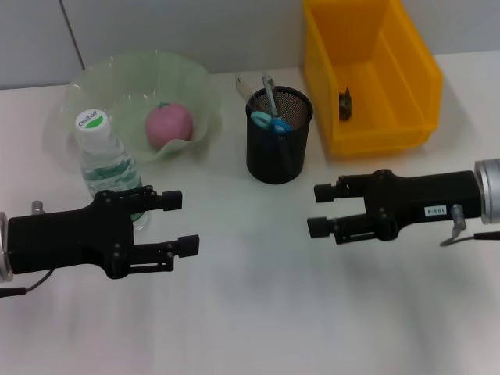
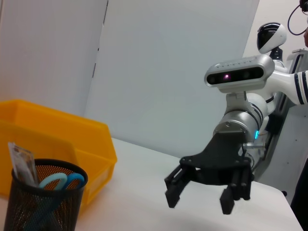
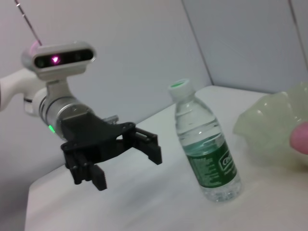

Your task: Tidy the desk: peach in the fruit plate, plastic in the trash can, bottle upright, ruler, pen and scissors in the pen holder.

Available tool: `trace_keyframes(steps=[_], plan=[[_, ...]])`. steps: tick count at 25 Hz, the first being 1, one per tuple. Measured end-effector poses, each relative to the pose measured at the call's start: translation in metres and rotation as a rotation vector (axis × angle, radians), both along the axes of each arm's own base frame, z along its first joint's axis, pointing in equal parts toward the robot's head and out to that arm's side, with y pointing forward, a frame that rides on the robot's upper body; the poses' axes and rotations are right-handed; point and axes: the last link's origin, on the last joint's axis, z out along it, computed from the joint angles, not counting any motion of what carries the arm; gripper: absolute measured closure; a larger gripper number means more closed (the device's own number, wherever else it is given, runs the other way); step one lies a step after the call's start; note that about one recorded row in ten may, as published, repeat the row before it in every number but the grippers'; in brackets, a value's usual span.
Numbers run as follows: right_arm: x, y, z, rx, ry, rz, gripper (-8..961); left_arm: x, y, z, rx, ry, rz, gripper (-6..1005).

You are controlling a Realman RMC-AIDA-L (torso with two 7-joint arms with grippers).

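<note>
A pink peach [image 1: 168,125] lies in the pale green fruit plate [image 1: 94,86] at the back left. A clear water bottle [image 1: 109,164] with a green label stands upright in front of the plate. The black mesh pen holder [image 1: 279,148] holds blue-handled scissors [image 1: 271,121], a ruler [image 1: 246,87] and a pen [image 1: 269,92]. The yellow bin [image 1: 406,70] holds a small dark piece [image 1: 344,104]. My left gripper [image 1: 181,223] is open and empty just right of the bottle. My right gripper [image 1: 319,209] is open and empty in front of the bin.
The left wrist view shows the pen holder [image 2: 45,202], the yellow bin [image 2: 62,139] and my right gripper [image 2: 198,202]. The right wrist view shows the bottle [image 3: 207,149], the plate's rim [image 3: 274,120] and my left gripper [image 3: 127,168]. The white table [image 1: 258,312] runs between the arms.
</note>
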Motion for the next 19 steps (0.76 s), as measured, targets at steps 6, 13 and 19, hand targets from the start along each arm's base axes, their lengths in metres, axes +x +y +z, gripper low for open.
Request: trace_keyframes(steps=[6,13,19], plan=[[0.0015,-0.0037,0.0036,-0.003,0.014,0.005,185,-0.002,-0.0017,-0.0026,-0.024,0.018,0.01,197],[0.0023,-0.006,0.0036,-0.013,0.01,0.016,185,-0.0018,-0.002,-0.0045,-0.03,0.022,0.013,197],[0.0016,-0.0063,0.0036,-0.017,0.01,0.02,185,-0.001,-0.0016,-0.0053,-0.031,0.023,0.011,197]])
